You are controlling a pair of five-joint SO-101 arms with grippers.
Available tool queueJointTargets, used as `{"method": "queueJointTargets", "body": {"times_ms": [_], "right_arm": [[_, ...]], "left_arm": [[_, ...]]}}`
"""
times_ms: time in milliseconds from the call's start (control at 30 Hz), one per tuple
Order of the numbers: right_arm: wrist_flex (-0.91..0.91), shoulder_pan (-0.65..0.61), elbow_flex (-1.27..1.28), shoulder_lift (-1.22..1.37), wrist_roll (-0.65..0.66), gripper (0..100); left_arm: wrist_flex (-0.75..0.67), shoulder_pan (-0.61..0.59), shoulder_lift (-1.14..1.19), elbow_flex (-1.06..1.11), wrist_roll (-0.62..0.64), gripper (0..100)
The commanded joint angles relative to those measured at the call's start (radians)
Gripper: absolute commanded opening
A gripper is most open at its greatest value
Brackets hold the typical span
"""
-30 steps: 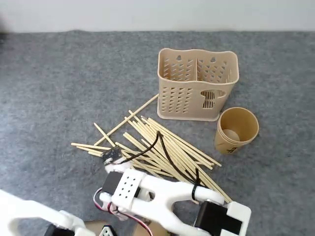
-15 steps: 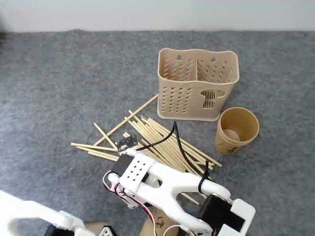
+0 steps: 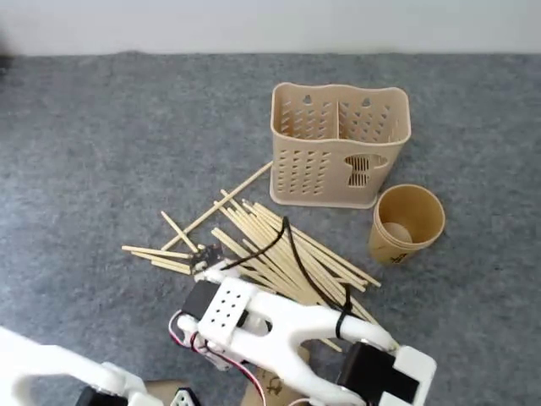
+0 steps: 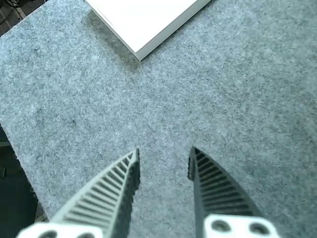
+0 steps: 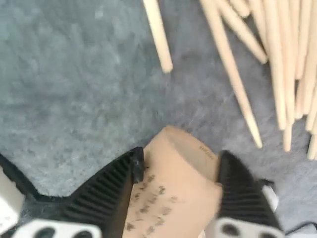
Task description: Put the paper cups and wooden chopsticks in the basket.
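Right claw (image 5: 182, 154) is snug around a paper cup (image 5: 173, 183), so I'd go easy squeezing, lift clear of the chopsticks (image 5: 231, 69), then swing to the basket (image 3: 313, 169).

Chopsticks strewn on grey felt, one arm over them.
On the table (image 3: 101, 152) the two-compartment basket (image 3: 341, 144) stands at 1 o'clock, with nested paper cups (image 3: 407, 222) just beside it at its 5 o'clock. The wooden chopsticks (image 3: 254, 233) fan out at its 7 o'clock. A white arm (image 3: 279, 326) overlies their 6 o'clock end, and a single paper cup (image 3: 272, 387) partly shows beneath it.
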Motion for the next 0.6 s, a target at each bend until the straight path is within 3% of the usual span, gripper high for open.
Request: {"method": "queueJointTargets", "body": {"times_ms": [0, 100, 200, 567], "right_arm": [[-0.041, -0.019, -0.02, -0.004, 0.02, 7.9], [-0.042, -0.016, -0.023, -0.012, 0.064, 0.9], [-0.044, 0.022, -0.025, -0.012, 0.091, 1.7], [-0.036, 0.315, -0.173, -0.013, 0.29, 0.8]], "left_arm": [[-0.018, -0.002, -0.005, -0.036, 0.003, 16], [-0.018, -0.003, -0.005, -0.036, 0.002, 16], [-0.018, -0.003, -0.005, -0.036, 0.002, 16], [-0.02, -0.003, -0.005, -0.025, 0.002, 16]]}}
